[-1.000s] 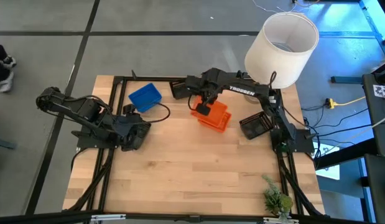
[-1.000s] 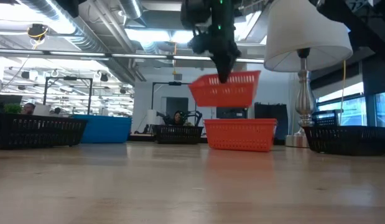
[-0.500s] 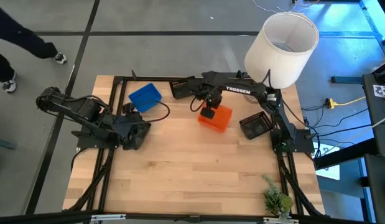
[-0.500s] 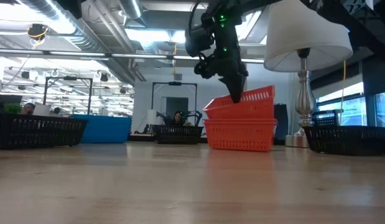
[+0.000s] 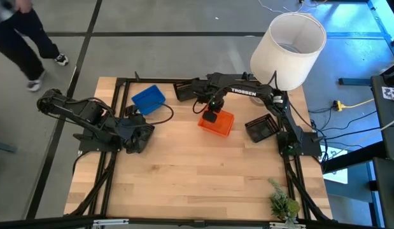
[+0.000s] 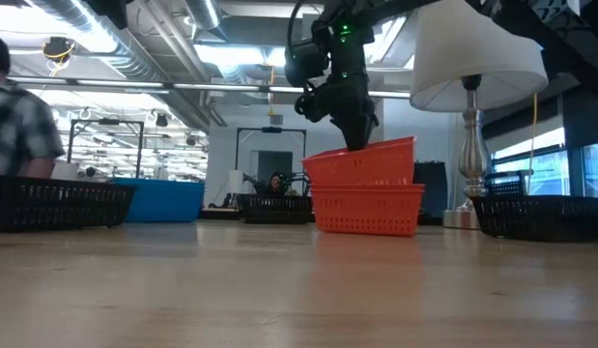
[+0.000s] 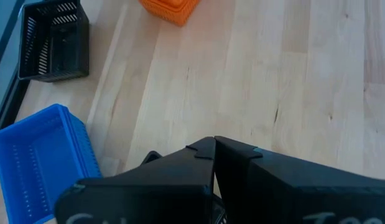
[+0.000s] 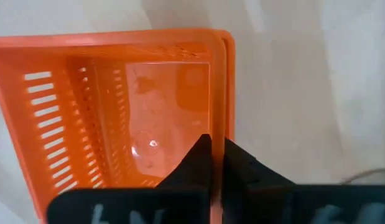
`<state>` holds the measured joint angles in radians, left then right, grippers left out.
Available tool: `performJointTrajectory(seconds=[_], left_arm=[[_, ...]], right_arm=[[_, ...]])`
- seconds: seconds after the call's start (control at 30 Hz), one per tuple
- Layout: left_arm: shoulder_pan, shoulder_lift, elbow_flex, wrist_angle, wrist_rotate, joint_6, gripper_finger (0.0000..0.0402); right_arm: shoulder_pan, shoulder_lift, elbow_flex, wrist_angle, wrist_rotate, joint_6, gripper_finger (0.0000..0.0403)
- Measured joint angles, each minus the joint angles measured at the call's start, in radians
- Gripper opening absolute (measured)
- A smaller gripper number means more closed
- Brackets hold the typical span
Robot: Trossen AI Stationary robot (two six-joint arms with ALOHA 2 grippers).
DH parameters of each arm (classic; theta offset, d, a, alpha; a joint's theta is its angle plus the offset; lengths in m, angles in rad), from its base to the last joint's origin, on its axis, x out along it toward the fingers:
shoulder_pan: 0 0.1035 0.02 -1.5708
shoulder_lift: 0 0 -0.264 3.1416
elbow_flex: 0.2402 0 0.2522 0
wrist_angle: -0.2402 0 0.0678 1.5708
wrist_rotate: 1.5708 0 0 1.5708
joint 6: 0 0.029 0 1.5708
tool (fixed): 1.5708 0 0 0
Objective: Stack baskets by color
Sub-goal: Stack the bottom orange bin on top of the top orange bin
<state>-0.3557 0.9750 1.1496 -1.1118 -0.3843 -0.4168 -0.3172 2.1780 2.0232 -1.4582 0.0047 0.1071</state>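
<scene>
Orange baskets (image 5: 217, 123) sat nested in one stack near the table's centre-rear, the upper one slightly tilted. Blue baskets (image 5: 148, 99) lay at the rear left. One black basket (image 5: 260, 129) lay right of the orange stack, another (image 5: 183, 90) behind it.

"TROSSEN" in white on right arm (image 5: 247, 93).

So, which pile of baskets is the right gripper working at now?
The orange baskets in the middle of the table: the right gripper is at the rim of the top one. The blue baskets and the black baskets stand apart, untouched.
</scene>
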Motion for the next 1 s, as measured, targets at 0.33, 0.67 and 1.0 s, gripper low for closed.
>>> performJointTrajectory(seconds=[0.33,0.67,1.0], left_arm=[[0.0,0.0,0.0,0.0,0.0,0.0,0.0],[0.0,0.0,0.0,0.0,0.0,-0.001,0.0],[0.0,0.0,0.0,0.0,0.0,-0.001,0.0]], right_arm=[[-0.002,0.0,0.0,0.011,-0.034,-0.007,0.0031],[-0.001,0.0,0.0,0.011,-0.034,-0.007,0.0043],[0.0,0.0,0.0,0.012,-0.034,-0.007,0.0017]])
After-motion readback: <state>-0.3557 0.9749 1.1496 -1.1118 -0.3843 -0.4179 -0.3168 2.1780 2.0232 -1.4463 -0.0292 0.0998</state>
